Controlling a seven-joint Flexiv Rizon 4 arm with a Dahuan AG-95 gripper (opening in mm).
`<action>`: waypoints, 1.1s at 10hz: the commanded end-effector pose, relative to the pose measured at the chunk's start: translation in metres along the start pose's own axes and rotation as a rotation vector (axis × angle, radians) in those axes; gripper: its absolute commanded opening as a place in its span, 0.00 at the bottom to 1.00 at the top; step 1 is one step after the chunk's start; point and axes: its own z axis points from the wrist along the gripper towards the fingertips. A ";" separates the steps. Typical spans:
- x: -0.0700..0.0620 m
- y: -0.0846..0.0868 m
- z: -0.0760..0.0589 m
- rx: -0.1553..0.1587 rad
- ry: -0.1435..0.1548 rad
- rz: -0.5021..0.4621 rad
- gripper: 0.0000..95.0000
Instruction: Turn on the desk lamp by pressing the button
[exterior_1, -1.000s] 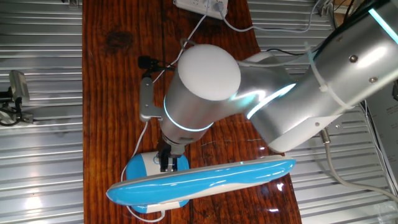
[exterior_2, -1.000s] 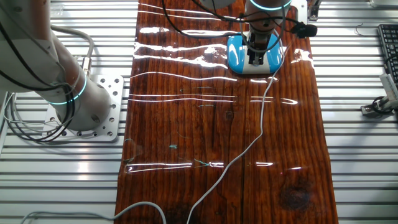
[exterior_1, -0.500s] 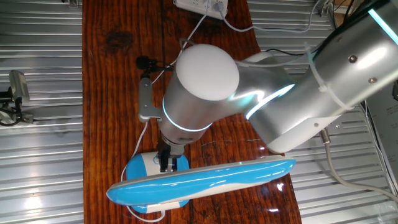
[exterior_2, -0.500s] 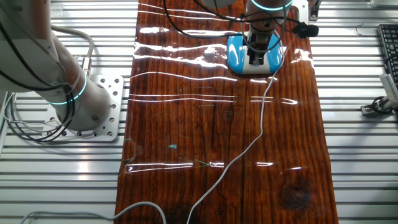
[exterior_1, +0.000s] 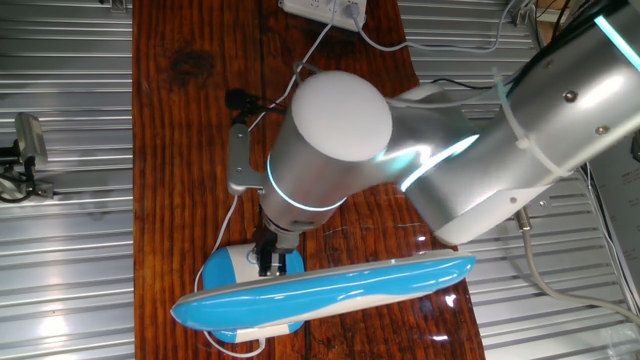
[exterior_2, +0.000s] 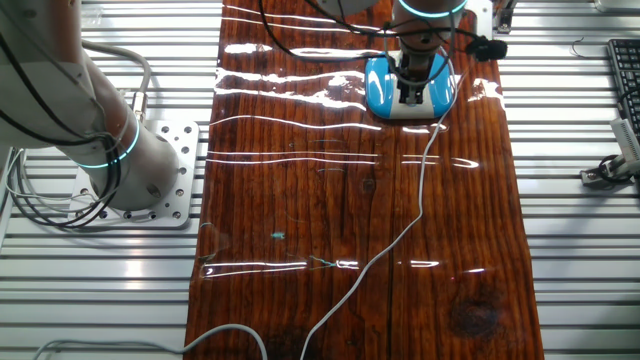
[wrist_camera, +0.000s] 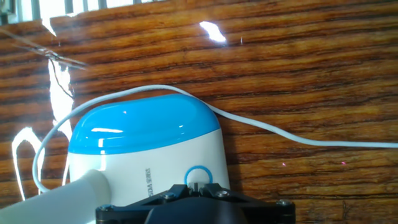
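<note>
The desk lamp has a long blue and white head (exterior_1: 330, 290) lying across its rounded blue and white base (exterior_1: 228, 268) at the near end of the wooden table. My gripper (exterior_1: 270, 264) points straight down onto the base, just behind the head. In the other fixed view the gripper (exterior_2: 410, 92) stands on the base (exterior_2: 380, 90) at the far end. In the hand view the fingertips (wrist_camera: 196, 185) are together, with no gap, right at the blue ring button (wrist_camera: 188, 173) on the white part of the base (wrist_camera: 143, 134).
The lamp's thin white cord (exterior_2: 420, 190) runs along the wooden table (exterior_2: 300, 200) to a white power strip (exterior_1: 325, 8). A small black plug is attached to the arm's wrist. The arm's mount (exterior_2: 165, 170) sits left of the table on ribbed metal.
The arm's wrist housing has shifted slightly to the right. The fingertips have stayed on the lamp base by the button. The lamp has not moved.
</note>
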 end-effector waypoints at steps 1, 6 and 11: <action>-0.001 -0.001 0.037 0.012 -0.012 -0.002 0.00; 0.001 -0.003 0.042 0.005 -0.027 -0.001 0.00; 0.005 -0.004 0.046 -0.001 -0.046 -0.006 0.00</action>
